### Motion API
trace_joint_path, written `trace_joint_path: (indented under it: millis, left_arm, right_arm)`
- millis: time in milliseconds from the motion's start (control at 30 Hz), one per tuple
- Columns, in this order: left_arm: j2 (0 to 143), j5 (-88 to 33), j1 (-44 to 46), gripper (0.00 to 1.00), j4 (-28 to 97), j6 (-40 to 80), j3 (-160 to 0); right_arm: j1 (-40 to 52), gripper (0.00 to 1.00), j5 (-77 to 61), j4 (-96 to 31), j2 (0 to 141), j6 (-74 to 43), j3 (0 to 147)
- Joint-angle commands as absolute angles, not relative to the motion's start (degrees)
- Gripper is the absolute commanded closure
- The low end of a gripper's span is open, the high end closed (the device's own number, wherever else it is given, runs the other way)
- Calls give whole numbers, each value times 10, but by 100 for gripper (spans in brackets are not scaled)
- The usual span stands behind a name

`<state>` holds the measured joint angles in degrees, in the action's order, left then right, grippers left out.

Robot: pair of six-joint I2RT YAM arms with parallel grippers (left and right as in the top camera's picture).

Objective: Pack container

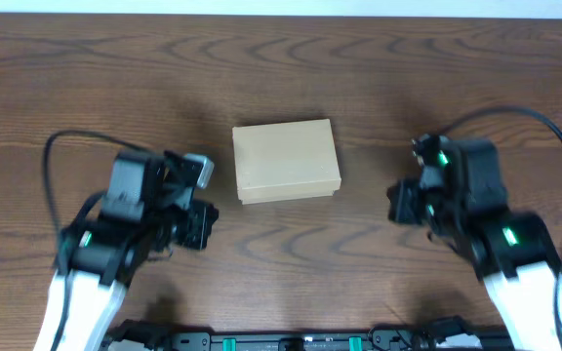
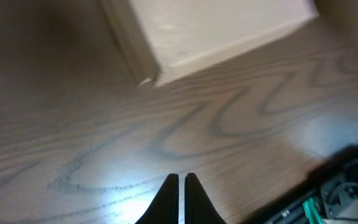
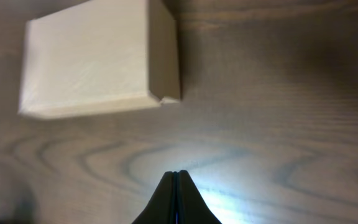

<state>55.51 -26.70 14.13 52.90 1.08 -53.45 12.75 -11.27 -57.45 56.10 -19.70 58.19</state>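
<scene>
While its fingers sit drawn together to a thin slit, the left pincer grips nothing and hangs over bare tabletop. The right pincer has its fingers pressed fully together and is likewise empty. Beyond each pincer tip, and apart from it, lies the box. It rests flat and closed at mid-tabletop, between the two pincers. The left-wrist view shows one box corner. The right-wrist view shows its top and one side wall.
</scene>
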Motion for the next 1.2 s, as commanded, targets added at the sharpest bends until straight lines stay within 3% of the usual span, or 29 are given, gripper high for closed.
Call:
trace_joint_path:
  millis: [0,167,200,233,267,300,933,1167]
  left_arm:
    - [477,-262,154,94,551,-1,-544]
    - [394,-250,155,94,577,0,-532]
    - [384,-250,155,88,578,0,-531]
    - [378,-251,155,68,578,1,-531]
    - [374,-250,155,3,578,4,-531]
    - [373,-251,155,5,576,5,-531]
    - [374,-249,155,5,590,4,-531]
    - [272,-221,113,5,635,1,-528]
  right_arm:
    - [144,98,-91,-611,481,-157,580]
    - [148,99,-88,-665,378,-156,567]
    - [148,94,-88,-672,362,-156,566]
    - [148,71,-88,-678,350,-156,566]
    - [148,22,-88,-681,340,-162,566]
    - [148,1,-88,-682,334,-172,566]
    - [148,1,-88,-686,325,-175,566]
    - [148,1,-88,-686,325,-175,566]
